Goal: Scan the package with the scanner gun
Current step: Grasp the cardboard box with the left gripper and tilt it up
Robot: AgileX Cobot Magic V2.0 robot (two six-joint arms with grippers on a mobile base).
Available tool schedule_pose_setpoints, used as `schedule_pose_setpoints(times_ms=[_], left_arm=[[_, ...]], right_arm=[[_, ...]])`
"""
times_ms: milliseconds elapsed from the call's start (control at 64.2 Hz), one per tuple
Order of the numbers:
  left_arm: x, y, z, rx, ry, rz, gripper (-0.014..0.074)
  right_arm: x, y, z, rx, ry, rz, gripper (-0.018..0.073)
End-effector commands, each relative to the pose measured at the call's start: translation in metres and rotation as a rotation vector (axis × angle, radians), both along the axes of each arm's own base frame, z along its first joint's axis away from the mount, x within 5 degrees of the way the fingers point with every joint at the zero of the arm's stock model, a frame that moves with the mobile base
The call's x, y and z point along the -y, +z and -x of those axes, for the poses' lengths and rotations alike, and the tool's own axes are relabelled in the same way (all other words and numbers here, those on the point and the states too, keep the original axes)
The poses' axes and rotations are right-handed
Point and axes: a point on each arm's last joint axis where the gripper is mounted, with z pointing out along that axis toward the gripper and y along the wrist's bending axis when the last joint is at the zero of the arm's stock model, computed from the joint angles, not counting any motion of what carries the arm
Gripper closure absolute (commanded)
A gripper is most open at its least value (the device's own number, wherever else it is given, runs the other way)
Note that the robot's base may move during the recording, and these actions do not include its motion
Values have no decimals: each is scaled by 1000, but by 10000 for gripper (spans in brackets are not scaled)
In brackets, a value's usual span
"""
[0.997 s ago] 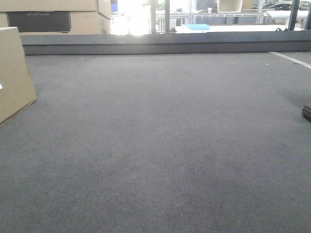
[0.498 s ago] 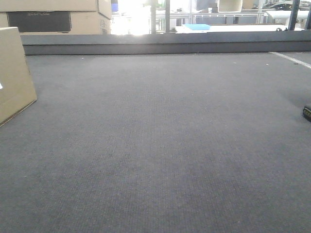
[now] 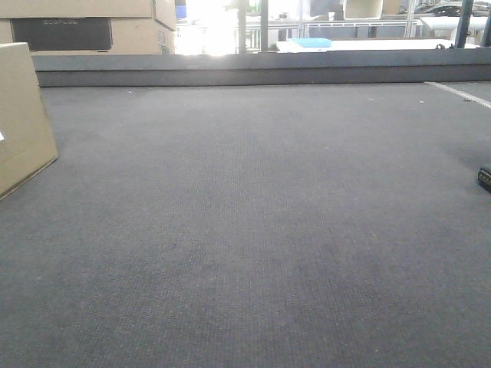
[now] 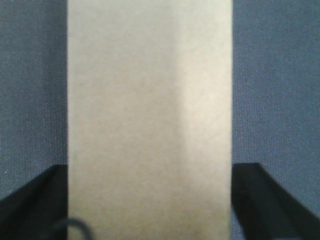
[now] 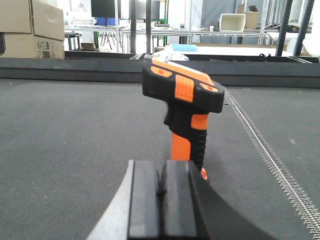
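The package is a plain brown cardboard box [image 3: 23, 115] standing on the grey carpet at the left edge of the front view. In the left wrist view it [image 4: 150, 90] fills the gap between my left gripper's black fingers [image 4: 50, 200]. The left gripper [image 4: 149, 167] has both fingers flush against the box sides. The scanner gun [image 5: 185, 95], black and orange, stands upright on its handle just beyond my right gripper [image 5: 161, 172]. The right jaws are pressed together with nothing between them, and the scanner's handle shows just past the right finger [image 5: 180, 195].
A dark raised ledge [image 3: 261, 69] runs across the far end of the carpet, with stacked cardboard boxes [image 3: 84, 27] and shelving behind it. A small dark object [image 3: 485, 178] shows at the right edge. A white stitched line [image 5: 270, 160] runs along the carpet right of the scanner.
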Motion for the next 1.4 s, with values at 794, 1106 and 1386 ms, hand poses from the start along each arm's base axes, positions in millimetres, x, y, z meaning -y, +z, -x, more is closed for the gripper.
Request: schedule_pose_setpoints(times_ms=[794, 1106, 1386], left_arm=[[88, 67, 15, 191, 85, 338, 708], [116, 38, 23, 150, 49, 380, 708], [164, 24, 28, 129, 5, 565, 708]], right_arm=[[0, 2, 0, 23, -5, 2, 728], [1, 10, 1, 113, -8, 6, 728], [0, 50, 11, 161, -4, 9, 728]])
